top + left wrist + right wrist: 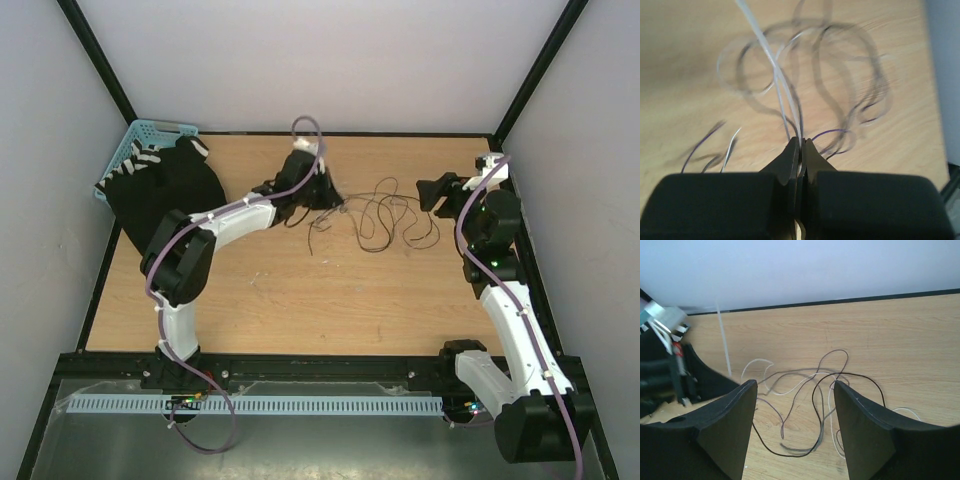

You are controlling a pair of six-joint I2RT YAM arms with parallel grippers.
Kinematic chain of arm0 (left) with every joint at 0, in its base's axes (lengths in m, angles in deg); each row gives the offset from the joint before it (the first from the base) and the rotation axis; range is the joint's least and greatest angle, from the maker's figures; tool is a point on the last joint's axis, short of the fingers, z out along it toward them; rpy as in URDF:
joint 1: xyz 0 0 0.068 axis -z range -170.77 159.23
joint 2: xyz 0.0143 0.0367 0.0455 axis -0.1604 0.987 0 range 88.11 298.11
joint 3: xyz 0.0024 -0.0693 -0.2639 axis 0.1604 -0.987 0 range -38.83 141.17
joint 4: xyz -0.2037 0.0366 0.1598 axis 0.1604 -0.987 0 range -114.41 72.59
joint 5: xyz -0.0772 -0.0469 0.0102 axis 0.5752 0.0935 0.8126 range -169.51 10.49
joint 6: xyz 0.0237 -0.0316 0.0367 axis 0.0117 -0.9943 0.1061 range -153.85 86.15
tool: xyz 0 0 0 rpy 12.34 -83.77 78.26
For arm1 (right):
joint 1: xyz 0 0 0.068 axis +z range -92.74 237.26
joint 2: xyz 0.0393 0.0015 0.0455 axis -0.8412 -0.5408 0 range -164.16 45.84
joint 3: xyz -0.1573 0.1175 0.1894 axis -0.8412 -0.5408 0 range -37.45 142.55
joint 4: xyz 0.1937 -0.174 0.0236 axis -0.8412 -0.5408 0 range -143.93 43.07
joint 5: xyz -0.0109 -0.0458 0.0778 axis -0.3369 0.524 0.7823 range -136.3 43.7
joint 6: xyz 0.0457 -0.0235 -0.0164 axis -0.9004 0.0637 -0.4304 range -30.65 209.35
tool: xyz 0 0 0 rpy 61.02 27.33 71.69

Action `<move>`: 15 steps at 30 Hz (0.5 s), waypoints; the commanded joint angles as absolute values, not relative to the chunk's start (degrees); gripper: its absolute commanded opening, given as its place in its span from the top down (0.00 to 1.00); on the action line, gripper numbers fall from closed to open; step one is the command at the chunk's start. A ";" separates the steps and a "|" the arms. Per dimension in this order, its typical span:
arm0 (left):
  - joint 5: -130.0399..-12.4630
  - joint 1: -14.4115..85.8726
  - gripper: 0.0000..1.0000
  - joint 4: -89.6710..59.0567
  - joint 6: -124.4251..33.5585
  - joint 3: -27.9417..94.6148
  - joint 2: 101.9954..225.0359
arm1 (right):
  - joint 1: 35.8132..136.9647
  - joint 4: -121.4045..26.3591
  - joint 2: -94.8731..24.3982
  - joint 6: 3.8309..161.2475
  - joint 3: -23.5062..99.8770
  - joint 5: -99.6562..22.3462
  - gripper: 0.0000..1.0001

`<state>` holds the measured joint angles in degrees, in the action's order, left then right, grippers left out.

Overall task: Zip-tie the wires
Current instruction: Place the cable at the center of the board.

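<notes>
A pale wooden bench is carrying everything. At its far left corner a black cloth is lying partly over a light blue plastic basket, well apart from the work.

The left arm is reaching out to the middle of the far half of the bench. The left claw is pressing its jaws together on a thin white plastic strip, which is rising out of the pinch and running up across the left wrist view. The right claw is hovering near the right edge with its jaws standing wide apart and nothing between them.

The thin dark wires are sprawling in loose loops and curls on the bench between the two claws. Their left end is lying just beside the left claw; a few strands may be touching its tips, though blur is hiding that.

The step in hand appears to be gathering the loops so the strip can go around them. For that, the right claw should probably be coming down low over the tangle where most strands are crossing, closing gently so none slip out. The left claw should be holding the strip steady while its free end is being led under the bunch.
</notes>
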<state>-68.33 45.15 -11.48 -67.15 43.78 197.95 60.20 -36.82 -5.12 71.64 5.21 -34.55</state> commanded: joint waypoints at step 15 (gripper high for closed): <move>-76.39 41.85 1.00 -1.33 -75.03 24.57 192.88 | 59.99 -32.59 -6.02 70.15 2.41 -29.14 0.27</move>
